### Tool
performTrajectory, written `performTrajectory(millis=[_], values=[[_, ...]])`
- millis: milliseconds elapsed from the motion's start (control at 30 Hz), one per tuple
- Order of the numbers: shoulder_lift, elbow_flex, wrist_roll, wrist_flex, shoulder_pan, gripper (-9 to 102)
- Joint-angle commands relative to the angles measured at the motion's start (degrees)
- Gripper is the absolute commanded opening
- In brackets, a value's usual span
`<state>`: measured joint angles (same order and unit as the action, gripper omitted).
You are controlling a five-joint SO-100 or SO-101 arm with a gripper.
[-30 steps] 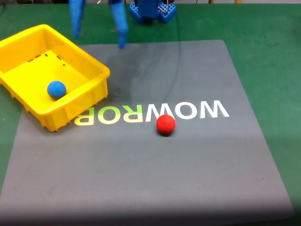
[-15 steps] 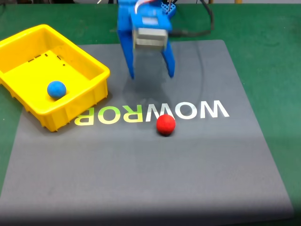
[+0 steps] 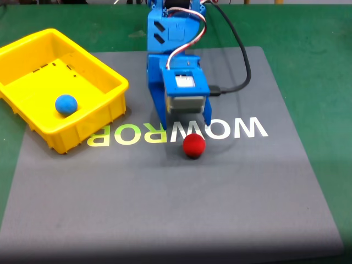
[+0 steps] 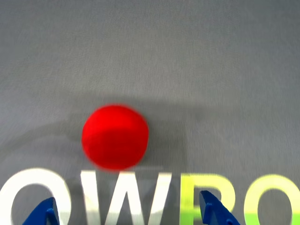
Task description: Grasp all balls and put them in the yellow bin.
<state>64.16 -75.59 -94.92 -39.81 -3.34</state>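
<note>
The red ball (image 3: 193,145) rests on the grey mat by the white letters, and it is large in the wrist view (image 4: 115,137). My blue gripper (image 3: 184,125) hangs open just behind it, nothing between its fingers. The two fingertips (image 4: 213,212) poke in at the bottom of the wrist view, apart, with the red ball ahead of them and a little left of centre. The blue ball (image 3: 66,104) lies inside the yellow bin (image 3: 104,73) at the left.
A grey mat (image 3: 247,192) printed with large letters covers the green table (image 3: 313,49). The arm's blue base (image 3: 175,14) and a black cable (image 3: 239,49) stand at the back. The mat in front of the red ball is open.
The arm has swung from near the bin toward the right and come down over the lettering, ending just behind the red ball. Both balls have stayed put.
</note>
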Motion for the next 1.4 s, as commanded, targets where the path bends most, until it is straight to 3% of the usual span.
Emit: performTrajectory(millis=[0, 1133, 1367], values=[[-1.7, 7.5, -0.3, 1.4, 0.0, 34], [-16.1, 17.2, 0.0, 5.4, 1.4, 32], [-15.9, 17.3, 0.0, 4.2, 1.6, 9]])
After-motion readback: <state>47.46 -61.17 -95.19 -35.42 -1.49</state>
